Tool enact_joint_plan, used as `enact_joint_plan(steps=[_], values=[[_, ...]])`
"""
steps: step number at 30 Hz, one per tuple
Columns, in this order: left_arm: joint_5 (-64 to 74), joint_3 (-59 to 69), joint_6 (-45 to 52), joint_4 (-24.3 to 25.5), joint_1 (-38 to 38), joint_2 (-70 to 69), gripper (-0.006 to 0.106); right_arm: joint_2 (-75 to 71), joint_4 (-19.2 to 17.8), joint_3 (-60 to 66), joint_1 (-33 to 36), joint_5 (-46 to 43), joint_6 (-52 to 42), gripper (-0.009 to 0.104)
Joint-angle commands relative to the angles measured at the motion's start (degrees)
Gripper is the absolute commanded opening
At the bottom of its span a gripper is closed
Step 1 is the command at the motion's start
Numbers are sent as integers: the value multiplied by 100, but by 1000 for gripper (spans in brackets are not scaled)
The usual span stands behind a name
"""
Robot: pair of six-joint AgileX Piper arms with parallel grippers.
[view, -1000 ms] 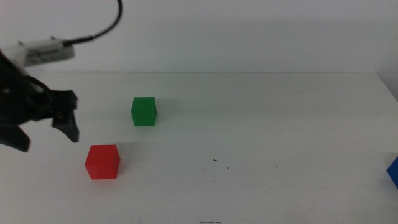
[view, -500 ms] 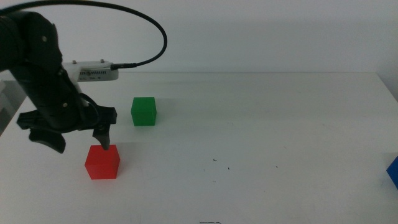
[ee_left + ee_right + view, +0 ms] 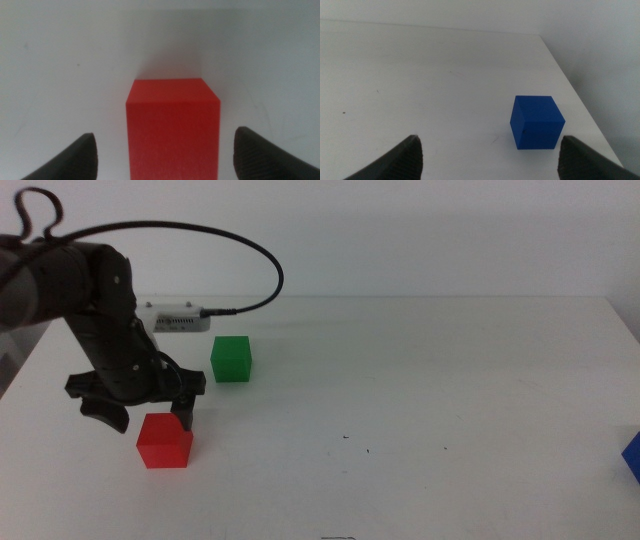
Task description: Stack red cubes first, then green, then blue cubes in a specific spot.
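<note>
Left pincer (image 3: pixel 147 417) angled down over red cube (image 3: pixel 164 440), jaws spread either side, right pincer (image 3: pixel 490 155) spread near blue cube (image 3: pixel 536 122)

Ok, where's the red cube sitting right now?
In the middle view the red cube sits on the table's front left, nearer the camera than the green cube, with the open left gripper straddling it from above.

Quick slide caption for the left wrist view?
Open left gripper straddles the red cube on the white table, not yet gripping.
</note>
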Motion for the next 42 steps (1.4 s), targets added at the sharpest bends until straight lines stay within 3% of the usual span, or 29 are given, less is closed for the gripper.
enact_joint_plan(steps=[1,16,21,26,34,38,42], values=[[-108,-166,17,-57,-35,-140,92,-85,-43,-58,-46,-419,-57,83],[-419,-161,17,-282,-35,373,92,-85,-43,-58,-46,-419,-57,83],[-398,-161,17,-298,-35,489,85,-85,-43,-58,-46,-419,-57,83],[-384,-161,17,-307,-35,498,63,-85,-43,-58,-46,-419,-57,83],[10,-217,-174,-409,-35,393,12,-85,-43,-58,-46,-419,-57,83],[108,-352,-385,-375,-231,202,-2,-85,-43,-58,-46,-419,-57,83],[343,-615,-846,-167,-660,64,-2,-85,-43,-58,-46,-419,-57,83]])
